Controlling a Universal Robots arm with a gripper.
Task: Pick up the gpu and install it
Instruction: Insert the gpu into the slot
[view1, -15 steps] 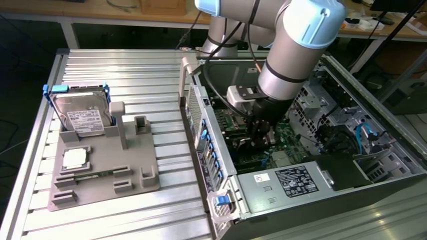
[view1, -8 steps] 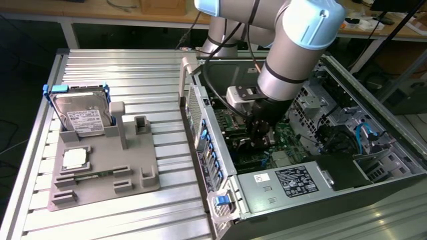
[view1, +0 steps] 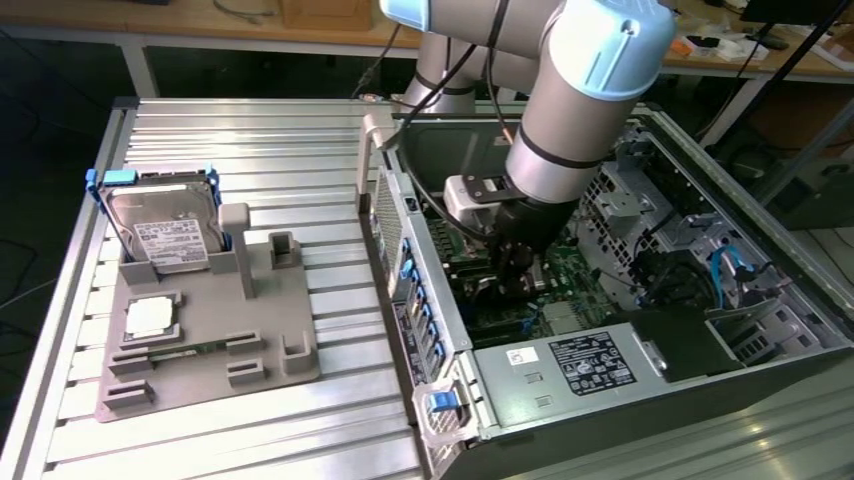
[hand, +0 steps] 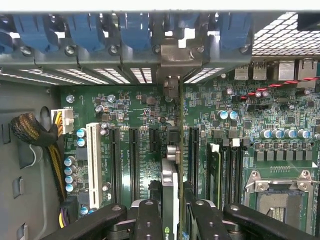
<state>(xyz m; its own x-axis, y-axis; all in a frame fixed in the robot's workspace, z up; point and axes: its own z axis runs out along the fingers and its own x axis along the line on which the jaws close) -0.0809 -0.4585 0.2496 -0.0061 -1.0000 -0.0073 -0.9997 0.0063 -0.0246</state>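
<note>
The pincer (hand: 170, 212) is clenched on the gpu (hand: 170, 175), which is held on its edge between the two black fingers (hand: 149, 220). The gpu is seen standing upright over the green board (hand: 130, 115) inside the open computer case (view1: 441, 330), in line with the long black slots (hand: 134, 160). Its silvery metal end (hand: 171, 95) is pointed at the case wall with the blue clips (hand: 132, 30). In the exterior view, the arm (view1: 574, 110) is reached down into the case, and the pincer (view1: 511, 290) is seen low over the board.

On the counter (view1: 267, 130), at the exterior view's left, a grey tray (view1: 287, 330) is laid. A hard drive (view1: 167, 235) in a blue frame is stood up in the tray.
</note>
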